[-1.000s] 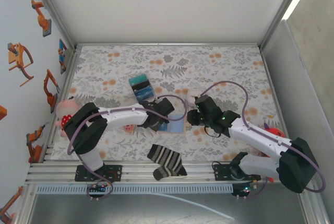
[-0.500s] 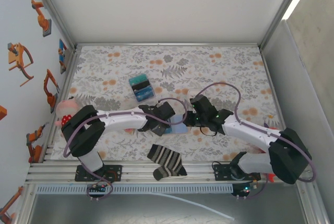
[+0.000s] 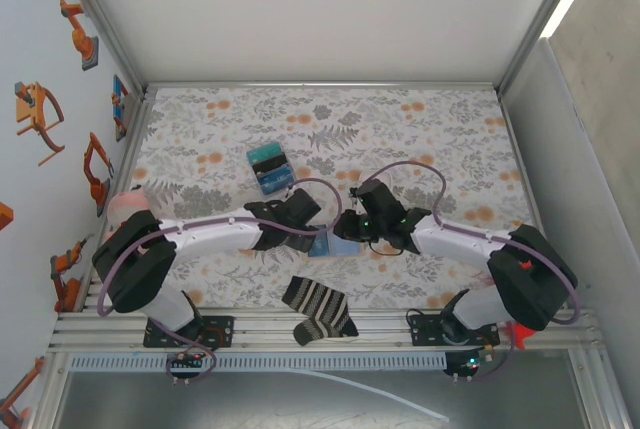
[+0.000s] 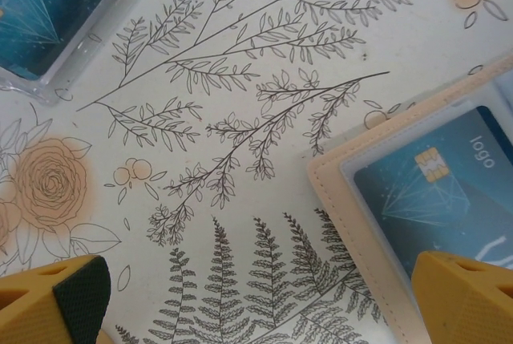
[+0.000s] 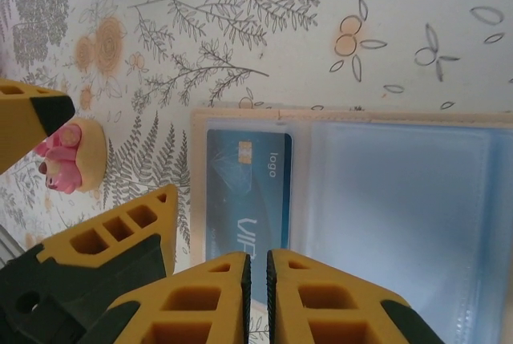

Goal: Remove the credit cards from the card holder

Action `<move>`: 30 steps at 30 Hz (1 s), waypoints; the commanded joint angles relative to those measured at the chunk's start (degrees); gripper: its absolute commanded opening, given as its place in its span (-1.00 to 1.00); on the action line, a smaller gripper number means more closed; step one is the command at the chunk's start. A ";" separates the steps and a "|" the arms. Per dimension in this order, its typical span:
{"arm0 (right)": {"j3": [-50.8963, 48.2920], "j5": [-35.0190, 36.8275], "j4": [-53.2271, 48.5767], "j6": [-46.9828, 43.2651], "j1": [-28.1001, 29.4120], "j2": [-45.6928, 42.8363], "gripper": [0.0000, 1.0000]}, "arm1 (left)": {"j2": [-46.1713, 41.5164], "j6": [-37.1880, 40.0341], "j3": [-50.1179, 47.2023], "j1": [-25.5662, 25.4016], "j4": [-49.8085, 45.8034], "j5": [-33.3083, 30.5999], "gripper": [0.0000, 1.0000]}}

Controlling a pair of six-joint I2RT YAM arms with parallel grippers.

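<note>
**Both arms are crowding in over the card holder**

We are seeing the right gripper (image 5: 256,300) sitting further left than a second ago, right over the card holder (image 3: 336,246). Its arm is lying lower and flatter across the flowery cloth (image 3: 420,129) now. The left arm is lying lower too, with its big joint swung out toward the left wall. The left gripper (image 4: 260,312) is staying at the holder's left side. The clear box (image 3: 271,168) and the striped sock (image 3: 318,310) are lying where they were.

The card holder is lying open and flat on the cloth, between the two grippers. In the right wrist view a teal credit card (image 5: 244,192) is sitting in its left pocket.

The right gripper's fingers (image 5: 200,304) are almost touching, with just a thin slit between them. They are hanging over the near end of the card. We cannot tell if they are pinching it.

The left jaws are standing wide. One yellow finger (image 4: 465,296) is hanging over the holder's corner, and the other is out over bare cloth.

The clear box is sitting behind the left gripper. The sock is lying near the front edge. A pink toy (image 5: 68,155) is lying off to the left. From above, the two grippers are hiding only part of the holder.
</note>
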 commanded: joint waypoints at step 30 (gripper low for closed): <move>3.43 -3.02 3.21 2.29 2.31 9.56 -0.61 | 3.23 -3.16 -2.33 0.72 -1.20 3.23 0.94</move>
